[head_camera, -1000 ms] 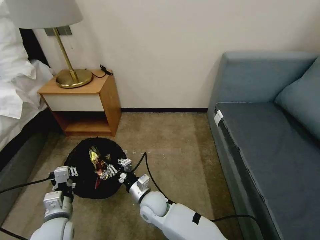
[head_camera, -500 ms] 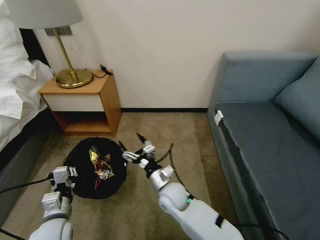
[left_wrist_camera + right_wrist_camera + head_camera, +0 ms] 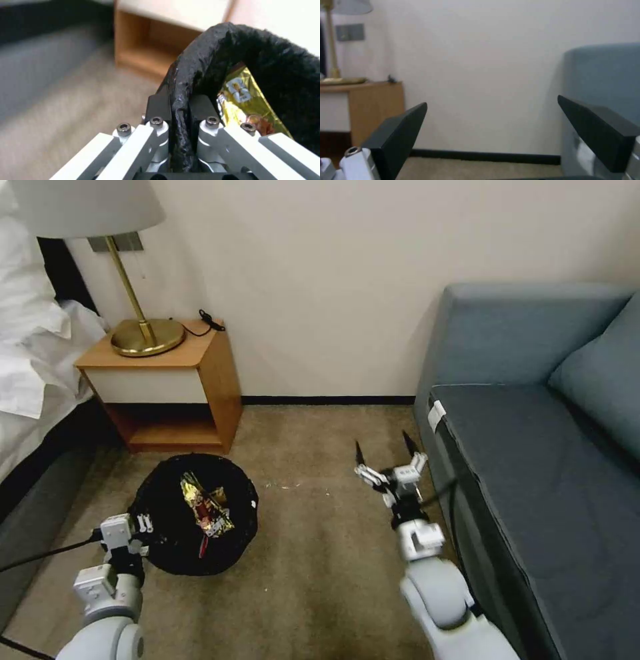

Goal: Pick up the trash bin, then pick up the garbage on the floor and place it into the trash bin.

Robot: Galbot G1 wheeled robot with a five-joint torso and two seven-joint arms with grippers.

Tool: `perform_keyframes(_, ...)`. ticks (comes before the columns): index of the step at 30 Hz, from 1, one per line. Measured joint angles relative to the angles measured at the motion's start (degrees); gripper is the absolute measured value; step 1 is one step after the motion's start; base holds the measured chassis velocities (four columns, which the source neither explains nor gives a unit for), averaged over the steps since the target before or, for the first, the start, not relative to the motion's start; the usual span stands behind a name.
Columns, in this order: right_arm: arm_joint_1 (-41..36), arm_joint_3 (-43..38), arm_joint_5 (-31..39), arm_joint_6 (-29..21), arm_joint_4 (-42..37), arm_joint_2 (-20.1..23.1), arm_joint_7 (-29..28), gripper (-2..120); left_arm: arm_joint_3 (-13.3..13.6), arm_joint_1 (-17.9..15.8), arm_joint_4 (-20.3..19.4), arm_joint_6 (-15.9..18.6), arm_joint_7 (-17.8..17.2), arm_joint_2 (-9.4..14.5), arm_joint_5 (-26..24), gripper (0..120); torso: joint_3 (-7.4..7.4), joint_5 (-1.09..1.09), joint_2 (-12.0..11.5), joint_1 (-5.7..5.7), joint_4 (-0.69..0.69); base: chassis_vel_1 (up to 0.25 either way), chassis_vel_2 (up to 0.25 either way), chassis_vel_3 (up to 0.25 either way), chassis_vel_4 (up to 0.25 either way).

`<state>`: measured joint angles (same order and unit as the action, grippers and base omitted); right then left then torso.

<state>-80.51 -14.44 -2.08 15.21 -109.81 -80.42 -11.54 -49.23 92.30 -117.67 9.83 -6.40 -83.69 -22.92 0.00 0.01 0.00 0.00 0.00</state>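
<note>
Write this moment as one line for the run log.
left claw: shut on trash bin rim | right claw: open, empty, near sofa | snack wrapper: in bin

I have open carpet on the floor between the trash bin and the sofa, wide enough for a gripper to pass. My right gripper hangs spread and empty just beside the sofa's front edge, which blocks that side. My left gripper is pinched on the bin's rim, hemmed by the bed on the left and the nightstand just behind the bin. The wall closes the far end.
</note>
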Motion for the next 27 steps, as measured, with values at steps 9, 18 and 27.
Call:
perform_keyframes(9,-3.49,-3.58,1.3,2.09,-2.58,-1.53,-0.78,100,-1.08,-3.13,-0.4,8.31,-15.07,0.26,-28.46,7,0.0,0.0,0.0,0.0,0.0,0.0,0.0,0.0,0.0)
perform_keyframes(18,-4.15,-3.87,1.65,3.14,-2.01,-1.63,-1.45,100,-0.57,-4.43,5.65,6.83,-19.74,-1.19,-31.56,7,0.0,-0.01,0.0,0.0,0.01,0.0,0.0,0.0,0.0)
perform_keyframes(27,-4.41,-2.94,2.05,3.32,-1.34,-1.44,-2.18,100,-0.25,-4.5,6.23,6.93,-20.73,-1.08,-27.92,7,0.0,-0.01,0.0,0.0,0.01,0.0,0.0,0.0,0.0)
